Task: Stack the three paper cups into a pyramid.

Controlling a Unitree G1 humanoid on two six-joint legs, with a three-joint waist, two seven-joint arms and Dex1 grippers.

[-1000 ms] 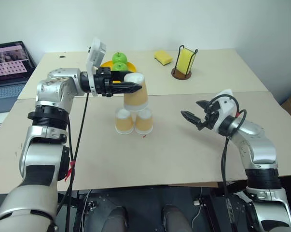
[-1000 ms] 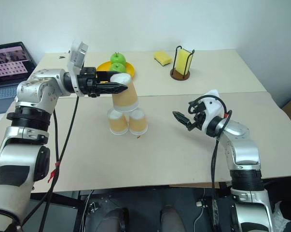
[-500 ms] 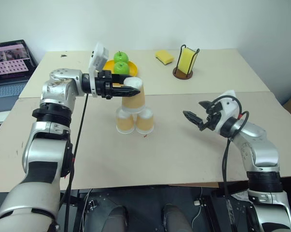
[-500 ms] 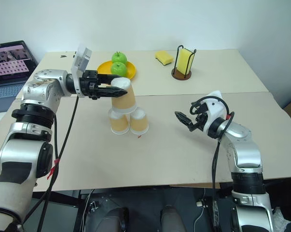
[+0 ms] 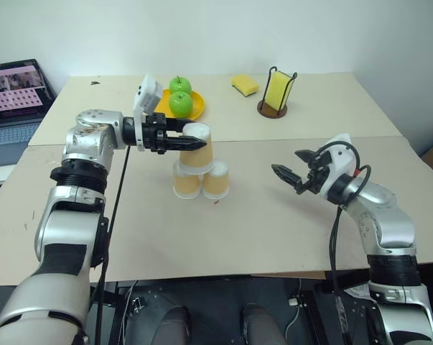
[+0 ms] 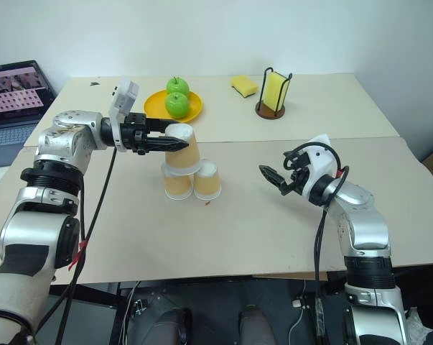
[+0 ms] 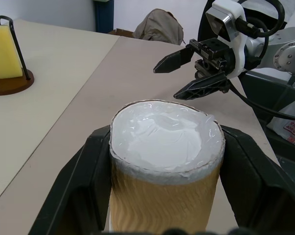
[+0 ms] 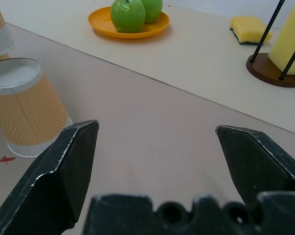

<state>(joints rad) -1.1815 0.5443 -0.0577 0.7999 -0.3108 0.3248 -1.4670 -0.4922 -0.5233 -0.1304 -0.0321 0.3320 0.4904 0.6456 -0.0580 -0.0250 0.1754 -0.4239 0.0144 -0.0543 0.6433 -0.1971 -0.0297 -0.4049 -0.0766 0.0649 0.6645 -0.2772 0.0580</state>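
Two paper cups [image 5: 186,181] [image 5: 216,181] stand upside down, side by side, on the near table. The third paper cup [image 5: 195,152], also upside down, is over the gap between them. Its rim is level with their tops, and I cannot tell whether it rests on them. My left gripper [image 5: 199,143] reaches in from the left and is shut on this cup near its white base. In the left wrist view, black fingers [image 7: 81,186] press both sides of it. My right gripper [image 5: 291,175] hovers open to the right, apart from the cups, pointing at them.
On the far table sit an orange plate [image 5: 194,103] with two green apples, a loose yellow sponge [image 5: 243,85] and a wire holder [image 5: 276,93] with another sponge. A laptop [image 5: 11,93] stands at far left. A seam divides the two tables behind the cups.
My left gripper has lowered the held cup until its rim reaches the tops of the two base cups. The right gripper has kept still and open.
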